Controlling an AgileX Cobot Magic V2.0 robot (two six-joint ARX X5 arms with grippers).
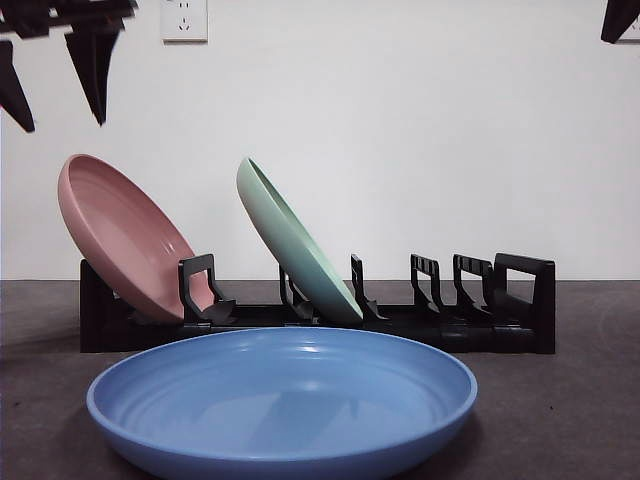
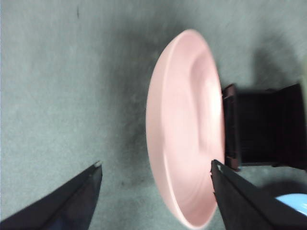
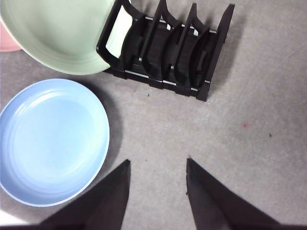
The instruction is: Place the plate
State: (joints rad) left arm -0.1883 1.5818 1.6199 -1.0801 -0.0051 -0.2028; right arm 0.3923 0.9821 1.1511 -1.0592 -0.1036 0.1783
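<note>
A pink plate (image 1: 125, 238) leans in the left end slot of the black dish rack (image 1: 520, 300); it also shows in the left wrist view (image 2: 184, 129). A green plate (image 1: 295, 243) leans in a middle slot. A blue plate (image 1: 285, 400) lies flat on the table in front of the rack and shows in the right wrist view (image 3: 50, 141). My left gripper (image 2: 156, 165) is open and empty, high above the pink plate, at the front view's top left (image 1: 60, 75). My right gripper (image 3: 157, 163) is open and empty, up at the top right (image 1: 618, 20).
The rack's right slots (image 3: 184, 48) hold nothing. Grey table (image 3: 249, 134) spreads to the right of the blue plate. A white wall with a socket (image 1: 185, 20) stands behind the rack.
</note>
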